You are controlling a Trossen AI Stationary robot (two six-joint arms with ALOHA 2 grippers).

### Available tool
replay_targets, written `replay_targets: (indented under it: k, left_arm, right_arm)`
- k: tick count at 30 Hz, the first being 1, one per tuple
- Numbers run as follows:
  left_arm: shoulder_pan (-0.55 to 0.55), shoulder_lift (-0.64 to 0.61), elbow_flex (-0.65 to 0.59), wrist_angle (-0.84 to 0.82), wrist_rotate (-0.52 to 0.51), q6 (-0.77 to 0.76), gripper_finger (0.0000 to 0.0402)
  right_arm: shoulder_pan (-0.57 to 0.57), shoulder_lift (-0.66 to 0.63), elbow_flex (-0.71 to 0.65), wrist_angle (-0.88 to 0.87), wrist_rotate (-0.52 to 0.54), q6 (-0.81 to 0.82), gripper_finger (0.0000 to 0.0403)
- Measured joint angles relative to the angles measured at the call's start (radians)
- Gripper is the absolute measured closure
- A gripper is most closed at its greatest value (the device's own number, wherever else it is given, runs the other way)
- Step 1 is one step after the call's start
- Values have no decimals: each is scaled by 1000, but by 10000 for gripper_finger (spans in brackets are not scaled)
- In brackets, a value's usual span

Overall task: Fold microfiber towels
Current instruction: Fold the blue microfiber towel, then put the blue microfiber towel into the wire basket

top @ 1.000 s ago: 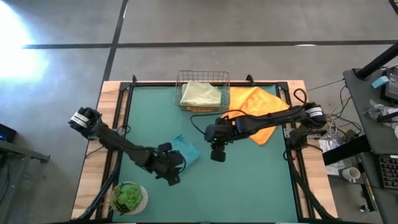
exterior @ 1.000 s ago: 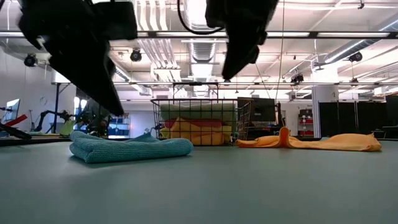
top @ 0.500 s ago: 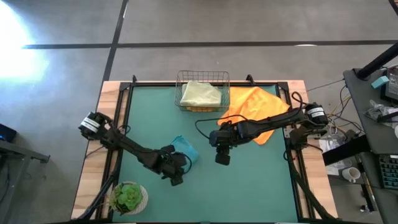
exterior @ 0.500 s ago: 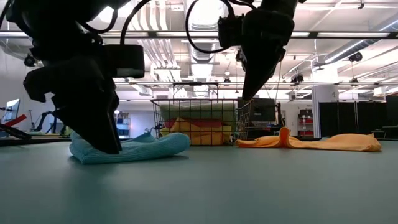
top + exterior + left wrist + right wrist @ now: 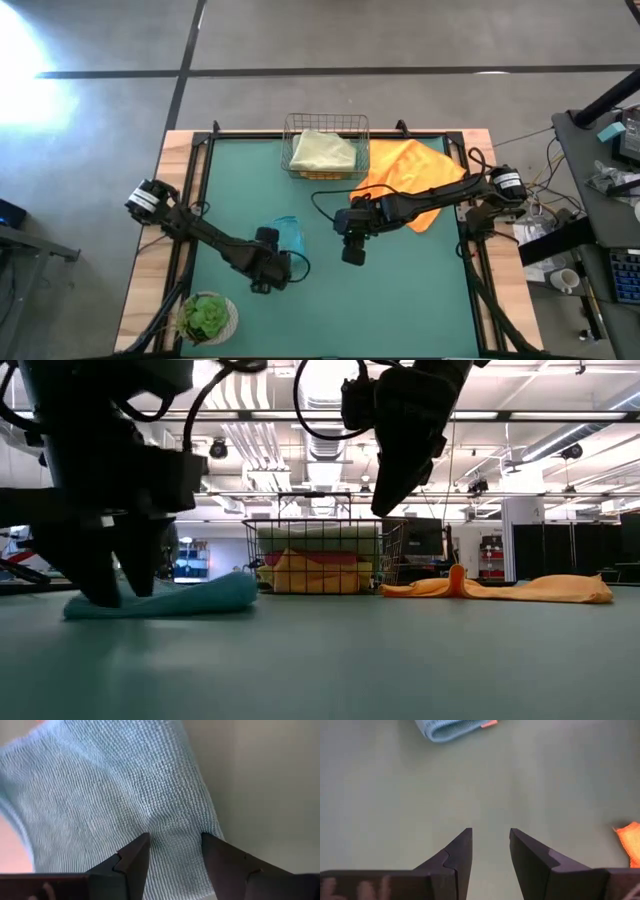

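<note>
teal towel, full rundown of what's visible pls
The teal towel is a soft, looped microfiber cloth, folded into a flat, thick pad with a rounded folded edge and a small orange tag at one corner. It lies on the green table mat, toward the left, in front of the wire basket. The left gripper is down on it, open fingers pressing into the pile. Nothing else touches it.

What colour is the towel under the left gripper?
Teal towel; the left wrist view shows it best, under the left gripper.
</note>
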Motion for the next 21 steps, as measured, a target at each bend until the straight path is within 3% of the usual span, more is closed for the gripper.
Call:
replay_targets:
  k: [8,17,21]
  left_arm:
    - [-5,-22,99,-208,6,-14,235]
    - [-101,-133,95,-259,15,-241,235]
    - [-179,-146,88,-255,-60,-320,235]
  right_arm:
    - [0,0,0,17,0,-19,282]
    - [0,0,0,179,-9,-156,269]
    - [0,0,0,262,-10,-174,244]
